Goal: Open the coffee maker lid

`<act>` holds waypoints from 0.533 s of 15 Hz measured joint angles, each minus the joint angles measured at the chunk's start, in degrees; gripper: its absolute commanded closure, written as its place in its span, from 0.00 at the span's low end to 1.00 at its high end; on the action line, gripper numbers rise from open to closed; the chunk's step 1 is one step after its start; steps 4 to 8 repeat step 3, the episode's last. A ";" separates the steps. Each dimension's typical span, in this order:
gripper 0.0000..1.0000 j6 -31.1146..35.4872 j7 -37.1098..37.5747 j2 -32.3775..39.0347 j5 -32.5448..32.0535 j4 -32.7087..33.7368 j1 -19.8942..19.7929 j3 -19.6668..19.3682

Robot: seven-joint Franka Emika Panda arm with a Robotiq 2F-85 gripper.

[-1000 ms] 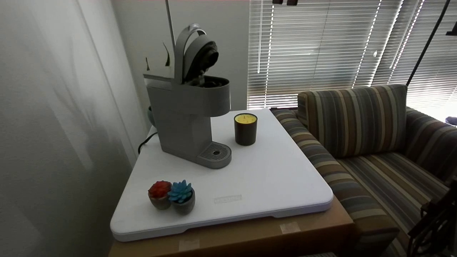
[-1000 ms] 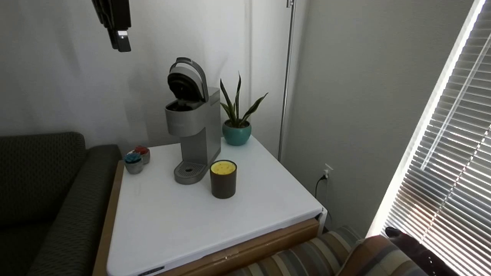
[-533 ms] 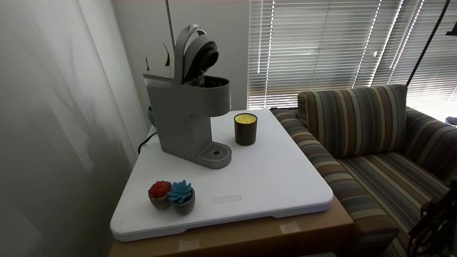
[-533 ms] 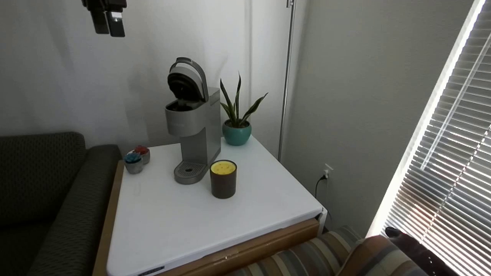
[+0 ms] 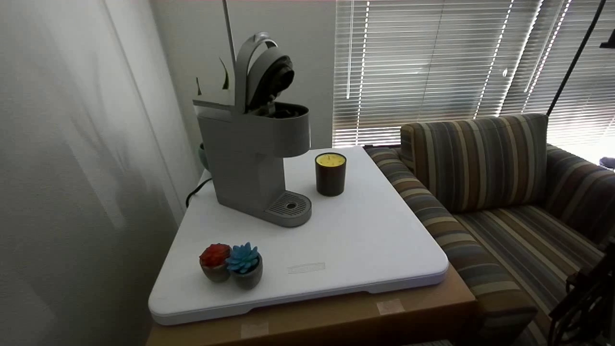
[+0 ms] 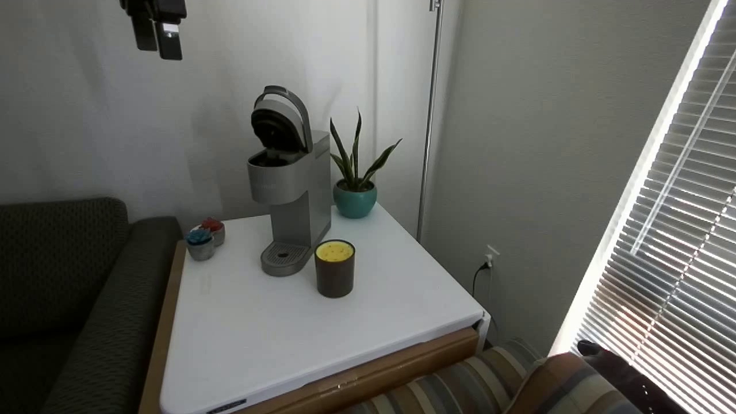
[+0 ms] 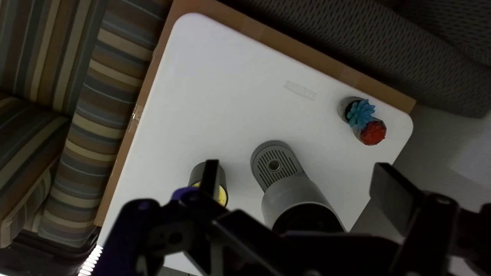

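The gray coffee maker (image 5: 250, 158) (image 6: 293, 190) stands upright on the white table. Its lid (image 5: 262, 79) (image 6: 282, 123) is tipped up and back, dark underside facing forward, handle arch raised above it. High in an exterior view, my gripper (image 6: 158, 49) hangs up and to the left of the machine, clear of it. Seen from the wrist, the gripper (image 7: 297, 172) has its fingers spread wide with nothing held. The coffee maker (image 7: 295, 193) appears between and below them, its dark top partly covered by the gripper's body; the lid cannot be made out there.
A dark candle jar (image 5: 330, 178) with yellow wax sits beside the drip base. Two small potted succulents (image 5: 230, 269) stand near a table corner. Behind the machine are a teal plant pot (image 6: 355, 200) and a thin pole (image 6: 431, 121). Sofas flank the table (image 5: 365, 240).
My gripper's jaws have spread apart. It has shifted left and up in an exterior view, and its fingertips have left the top edge of another. Coffee maker and lid are unmoved.
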 measured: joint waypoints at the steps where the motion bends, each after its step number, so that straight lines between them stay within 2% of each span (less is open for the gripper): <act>1: 0.00 -0.04 0.08 0.21 0.57 0.00 -0.16 0.00; 8: 0.00 -0.06 0.09 0.42 0.85 0.02 -0.36 0.00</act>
